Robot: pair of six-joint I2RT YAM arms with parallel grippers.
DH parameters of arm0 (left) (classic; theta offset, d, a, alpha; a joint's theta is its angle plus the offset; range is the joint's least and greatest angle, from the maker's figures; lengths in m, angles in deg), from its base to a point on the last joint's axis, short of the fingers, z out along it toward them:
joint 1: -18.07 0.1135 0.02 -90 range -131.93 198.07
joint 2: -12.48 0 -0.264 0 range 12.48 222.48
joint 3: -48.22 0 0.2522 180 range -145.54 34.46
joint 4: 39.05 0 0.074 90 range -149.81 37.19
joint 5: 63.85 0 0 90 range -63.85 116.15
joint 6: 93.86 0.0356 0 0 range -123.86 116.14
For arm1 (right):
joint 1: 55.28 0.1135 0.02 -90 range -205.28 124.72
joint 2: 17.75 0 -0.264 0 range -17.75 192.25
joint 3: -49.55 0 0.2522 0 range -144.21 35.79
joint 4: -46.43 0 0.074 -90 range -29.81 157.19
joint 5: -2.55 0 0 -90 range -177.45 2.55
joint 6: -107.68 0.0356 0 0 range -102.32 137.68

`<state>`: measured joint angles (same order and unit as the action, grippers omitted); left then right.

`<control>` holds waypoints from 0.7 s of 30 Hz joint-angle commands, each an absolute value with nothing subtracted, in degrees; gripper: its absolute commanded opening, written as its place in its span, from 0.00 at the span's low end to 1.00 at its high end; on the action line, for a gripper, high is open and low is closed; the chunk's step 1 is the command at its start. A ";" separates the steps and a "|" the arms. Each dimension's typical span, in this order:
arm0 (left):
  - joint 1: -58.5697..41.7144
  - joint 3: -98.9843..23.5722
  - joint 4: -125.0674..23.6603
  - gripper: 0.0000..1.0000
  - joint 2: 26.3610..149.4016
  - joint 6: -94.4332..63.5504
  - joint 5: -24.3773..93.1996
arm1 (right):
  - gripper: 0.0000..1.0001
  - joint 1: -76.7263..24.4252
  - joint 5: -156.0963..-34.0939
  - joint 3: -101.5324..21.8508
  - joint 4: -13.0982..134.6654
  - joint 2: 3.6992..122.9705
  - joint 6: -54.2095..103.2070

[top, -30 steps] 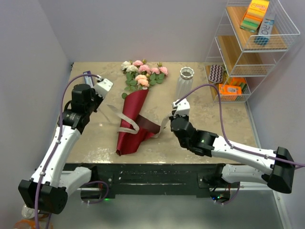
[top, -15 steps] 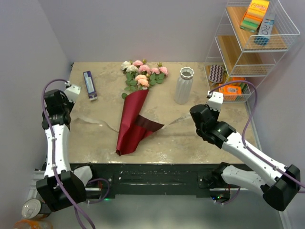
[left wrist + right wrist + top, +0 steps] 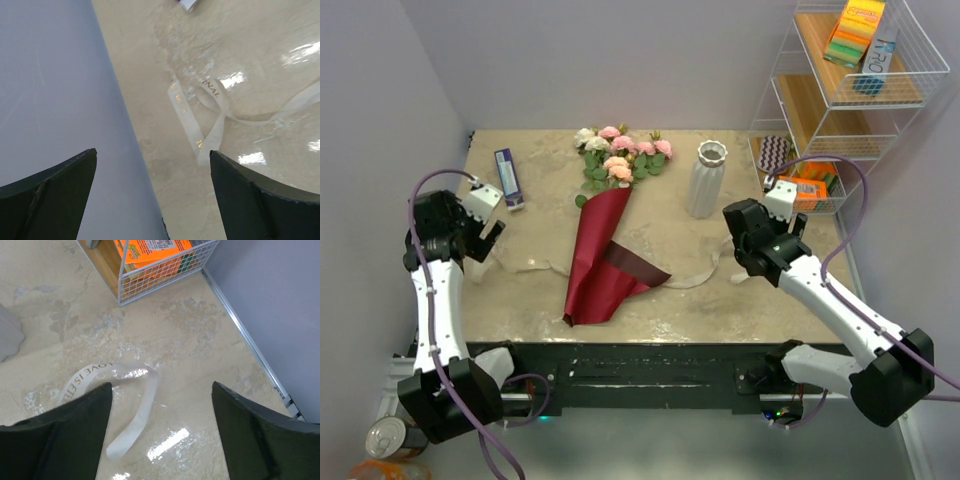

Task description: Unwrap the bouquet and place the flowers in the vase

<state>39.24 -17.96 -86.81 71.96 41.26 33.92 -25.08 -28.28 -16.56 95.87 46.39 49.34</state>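
Note:
The bouquet lies in the middle of the table, its dark red paper cone (image 3: 602, 258) partly unfolded. The flowers (image 3: 620, 155) stick out of its far end. The white ribbed vase (image 3: 706, 180) stands upright to their right. A beige ribbon (image 3: 692, 279) lies loose on the table, running out from the cone to both sides. My left gripper (image 3: 488, 240) is open by the left wall, one ribbon end (image 3: 187, 117) lying just beyond it (image 3: 152, 155). My right gripper (image 3: 745, 268) is open over the table, the other ribbon end (image 3: 142, 405) by its left finger (image 3: 162, 387).
A blue box (image 3: 507, 178) lies at the far left. A white wire shelf (image 3: 840, 100) stands at the right with an orange box (image 3: 150, 250) in its bottom basket and a striped sponge (image 3: 775, 152). The grey wall (image 3: 50, 100) is close to my left gripper.
Both grippers have opened and let go of the ribbon ends. The ribbon, stretched out to both sides half a second ago, now lies slack on the table.

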 commanded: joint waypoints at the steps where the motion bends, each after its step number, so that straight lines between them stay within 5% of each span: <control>1: 39.43 -28.18 -97.43 0.99 73.29 42.19 52.90 | 0.88 -25.13 -28.47 -20.80 97.02 42.39 49.60; 3: 38.29 -29.69 -102.28 0.99 75.31 42.72 57.42 | 0.99 -25.04 -30.67 -21.86 93.61 39.92 45.56; 10: 13.91 -18.72 -85.02 0.96 79.79 31.31 44.23 | 0.99 -15.59 -33.50 -27.66 94.91 38.24 42.12; 21: 3.84 -17.57 -69.77 0.88 96.05 24.71 26.78 | 0.98 -12.83 -42.10 -23.36 88.23 32.44 40.36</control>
